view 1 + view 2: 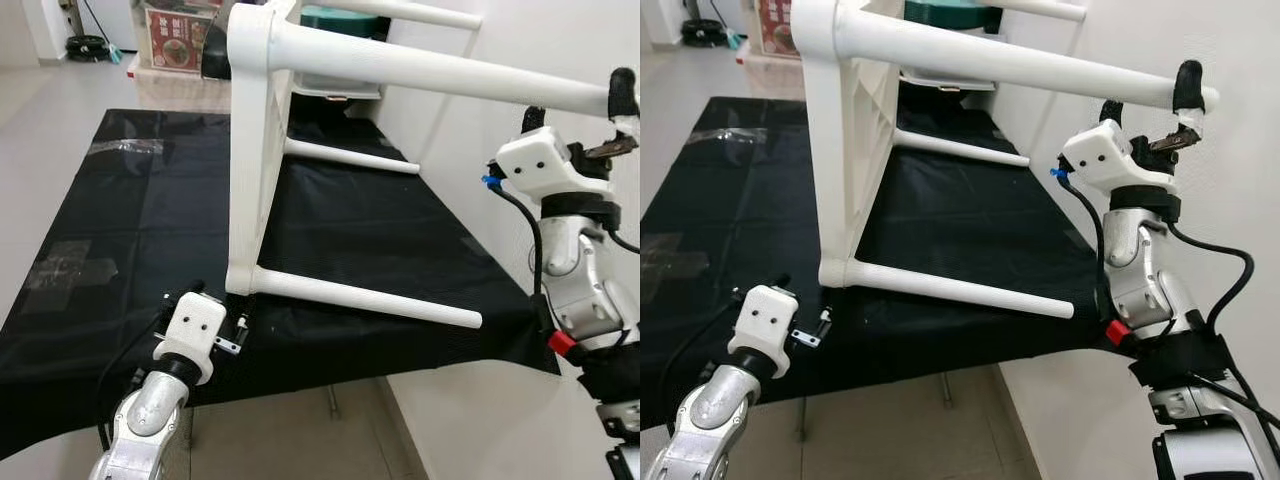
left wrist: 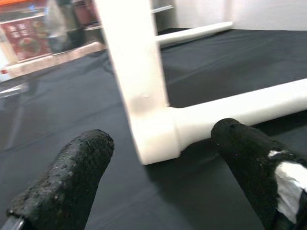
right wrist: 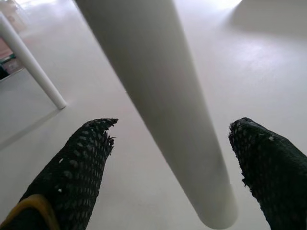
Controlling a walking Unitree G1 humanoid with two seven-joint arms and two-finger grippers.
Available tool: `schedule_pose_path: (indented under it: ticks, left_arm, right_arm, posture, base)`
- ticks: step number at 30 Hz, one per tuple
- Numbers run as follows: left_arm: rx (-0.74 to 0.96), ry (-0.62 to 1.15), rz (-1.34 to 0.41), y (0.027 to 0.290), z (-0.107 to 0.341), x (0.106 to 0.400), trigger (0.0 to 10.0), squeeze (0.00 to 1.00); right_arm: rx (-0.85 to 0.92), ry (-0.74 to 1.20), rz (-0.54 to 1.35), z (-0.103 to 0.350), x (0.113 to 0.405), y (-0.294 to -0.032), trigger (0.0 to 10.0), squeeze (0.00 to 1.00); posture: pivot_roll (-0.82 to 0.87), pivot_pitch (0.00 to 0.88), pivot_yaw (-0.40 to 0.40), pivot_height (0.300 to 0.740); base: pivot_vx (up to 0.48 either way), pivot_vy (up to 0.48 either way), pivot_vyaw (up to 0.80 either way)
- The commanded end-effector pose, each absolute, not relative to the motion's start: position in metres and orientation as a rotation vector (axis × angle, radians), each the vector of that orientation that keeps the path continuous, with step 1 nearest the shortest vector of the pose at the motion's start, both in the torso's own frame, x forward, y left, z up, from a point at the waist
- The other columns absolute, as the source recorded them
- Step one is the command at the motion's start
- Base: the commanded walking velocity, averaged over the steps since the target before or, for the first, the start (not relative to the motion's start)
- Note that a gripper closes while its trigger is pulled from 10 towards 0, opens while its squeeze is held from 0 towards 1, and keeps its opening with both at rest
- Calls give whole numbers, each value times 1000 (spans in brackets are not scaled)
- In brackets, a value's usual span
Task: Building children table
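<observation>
Table on its side, both grippers open at the legs

Your children's table lies tipped on its edge on the black cloth, so its four white legs stick out sideways within reach. Your right gripper straddles the tip of the upper leg, fingers spread and not pinching it, likely to steady or seat it. Your left gripper, also spread, waits just before the corner where the lower leg joins the top.
</observation>
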State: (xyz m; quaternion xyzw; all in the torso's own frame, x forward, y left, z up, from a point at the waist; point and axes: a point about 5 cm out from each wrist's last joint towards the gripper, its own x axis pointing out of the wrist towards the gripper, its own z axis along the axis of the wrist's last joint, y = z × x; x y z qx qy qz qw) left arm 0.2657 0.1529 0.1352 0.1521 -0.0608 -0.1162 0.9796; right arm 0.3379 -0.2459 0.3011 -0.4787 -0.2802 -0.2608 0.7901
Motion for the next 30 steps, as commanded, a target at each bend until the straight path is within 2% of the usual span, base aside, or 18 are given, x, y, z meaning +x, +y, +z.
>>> schedule_pose_path:
  ticks: [1, 9, 11, 14, 18, 25, 30]
  left_arm:
    - [298, -131, -290, 146, 136, 270, 10000, 0]
    - [319, -135, -371, 141, 143, 302, 10000, 0]
    - [332, -145, -350, 146, 148, 314, 10000, 0]
    - [334, -149, -338, 148, 150, 318, 10000, 0]
    - [331, -159, -218, 165, 159, 334, 10000, 0]
    - [322, -161, -203, 168, 161, 337, 10000, 0]
    - [306, -150, -181, 175, 160, 350, 10000, 0]
  right_arm:
    - [-1050, -617, -547, 305, 340, -245, 10000, 0]
    - [-1030, -656, -505, 311, 344, -234, 10000, 0]
    - [-1020, -669, -487, 312, 344, -231, 10000, 0]
    - [-1017, -672, -481, 311, 344, -230, 10000, 0]
    - [-1005, -682, -456, 311, 344, -227, 10000, 0]
    - [-1004, -681, -449, 310, 345, -226, 10000, 0]
    - [-999, -687, -437, 311, 346, -224, 10000, 0]
  posture:
    - [44, 0, -129, 740]
    - [22, 0, -114, 740]
    - [18, 0, -111, 740]
    - [18, 0, -111, 740]
    - [8, 0, -108, 740]
    - [9, 0, -110, 740]
    - [-1, 0, -101, 740]
  base:
    - [0, 0, 0]
    - [0, 0, 0]
    - [0, 0, 0]
    - [0, 0, 0]
    - [0, 0, 0]
    - [0, 0, 0]
    - [0, 0, 0]
